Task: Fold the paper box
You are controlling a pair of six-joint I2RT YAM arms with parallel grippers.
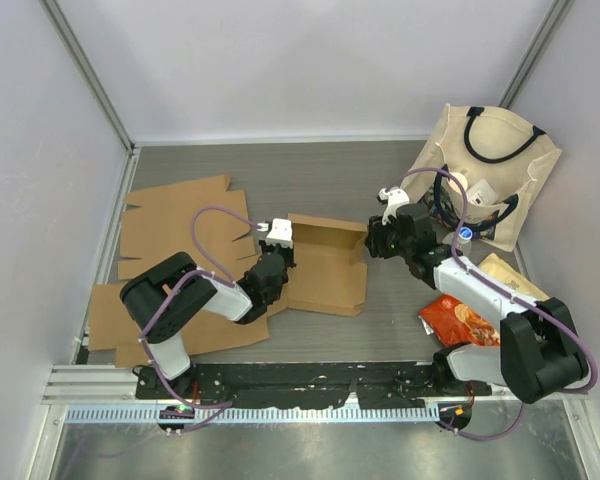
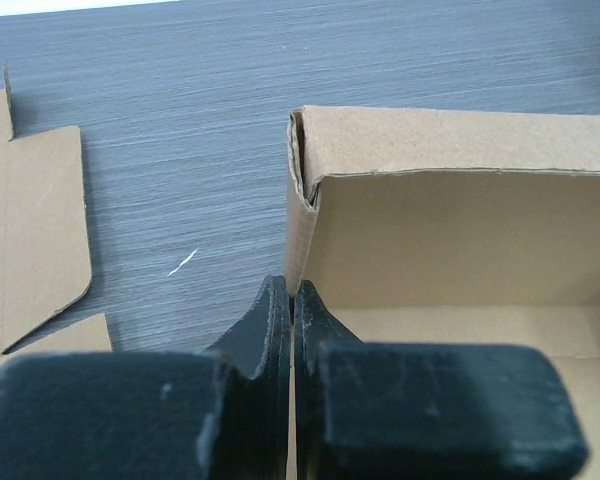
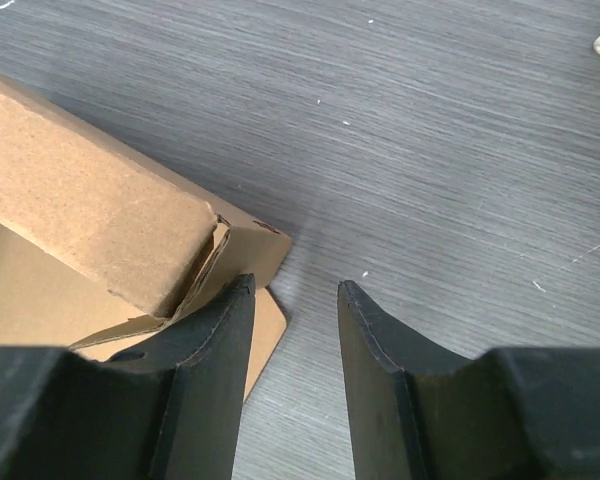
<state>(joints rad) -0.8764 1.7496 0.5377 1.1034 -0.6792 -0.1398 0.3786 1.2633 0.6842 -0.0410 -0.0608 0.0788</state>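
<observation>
A brown paper box [image 1: 325, 262], partly folded with raised walls, lies in the middle of the table. My left gripper [image 1: 280, 262] is shut on the box's left wall [image 2: 298, 255], pinching the thin cardboard between its fingers near the far left corner. My right gripper [image 1: 378, 238] is open and empty at the box's far right corner [image 3: 242, 240], with its left finger [image 3: 215, 330] over the loose side flap and bare table between the fingers.
Flat cardboard sheets [image 1: 175, 228] lie at the left. A cream tote bag [image 1: 490, 170] with black handles stands at the back right. A red snack packet [image 1: 458, 320] and a tan packet [image 1: 510, 278] lie by the right arm.
</observation>
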